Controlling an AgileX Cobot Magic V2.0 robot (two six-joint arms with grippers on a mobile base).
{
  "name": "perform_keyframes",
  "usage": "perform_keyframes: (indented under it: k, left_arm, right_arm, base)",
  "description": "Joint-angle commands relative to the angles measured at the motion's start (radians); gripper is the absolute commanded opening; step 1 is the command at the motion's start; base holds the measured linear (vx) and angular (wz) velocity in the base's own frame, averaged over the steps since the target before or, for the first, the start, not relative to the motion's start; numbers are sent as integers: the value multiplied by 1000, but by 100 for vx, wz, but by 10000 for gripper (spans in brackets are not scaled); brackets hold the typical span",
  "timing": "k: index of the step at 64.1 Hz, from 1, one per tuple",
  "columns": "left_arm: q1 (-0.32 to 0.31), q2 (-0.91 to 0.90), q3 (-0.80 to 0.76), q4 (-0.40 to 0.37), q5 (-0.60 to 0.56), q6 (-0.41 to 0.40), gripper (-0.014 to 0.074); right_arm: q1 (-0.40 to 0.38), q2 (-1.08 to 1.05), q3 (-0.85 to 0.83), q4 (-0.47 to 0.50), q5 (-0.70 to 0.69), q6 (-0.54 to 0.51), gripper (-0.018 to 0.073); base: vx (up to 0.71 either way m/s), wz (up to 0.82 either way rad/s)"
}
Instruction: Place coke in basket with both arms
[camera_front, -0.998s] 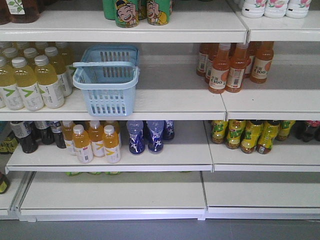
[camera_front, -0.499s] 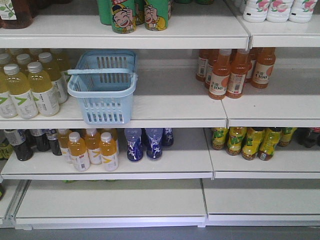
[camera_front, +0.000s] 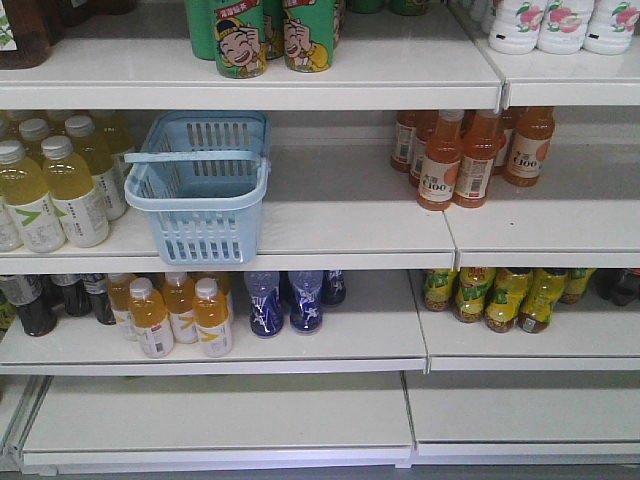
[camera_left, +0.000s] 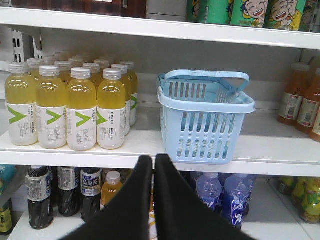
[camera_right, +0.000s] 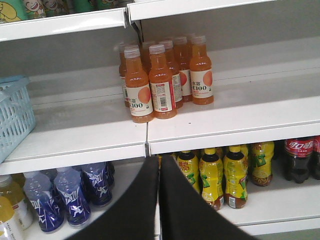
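Observation:
The light blue basket (camera_front: 205, 235) stands empty on the middle shelf, handle folded across its rim. In the left wrist view the basket (camera_left: 200, 135) sits just above and right of my left gripper (camera_left: 153, 159), which is shut with nothing in it, below the shelf edge. The coke (camera_right: 299, 160), a dark bottle with a red label, stands at the far right of the lower shelf. My right gripper (camera_right: 159, 159) is shut and empty, well left of the coke, in front of the seam between two shelf boards. The basket's edge (camera_right: 12, 120) shows at the left of that view.
Yellow drink bottles (camera_left: 80, 107) stand left of the basket and orange bottles (camera_right: 150, 85) to its right. On the lower shelf are blue bottles (camera_front: 285, 300), small orange bottles (camera_front: 180, 315) and yellow-green bottles (camera_right: 212, 175). Green cans (camera_front: 260, 35) stand on the top shelf.
The front view has shifted: shelves and basket sit lower and slightly further left in the frame than before. Nothing on the shelves has moved.

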Motion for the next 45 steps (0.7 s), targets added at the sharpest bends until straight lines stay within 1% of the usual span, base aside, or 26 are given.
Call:
perform_keyframes:
  k: [1, 45]
  left_arm:
    - [-7, -20, -33, 0, -79, -5, -6]
    - [-7, -20, -33, 0, -79, -5, -6]
  right_arm:
    - [-7, -12, 6, -8, -75, -6, -5]
    - [-7, -12, 6, -8, -75, -6, -5]
  base:
    - [6, -1]
    - [3, 0]
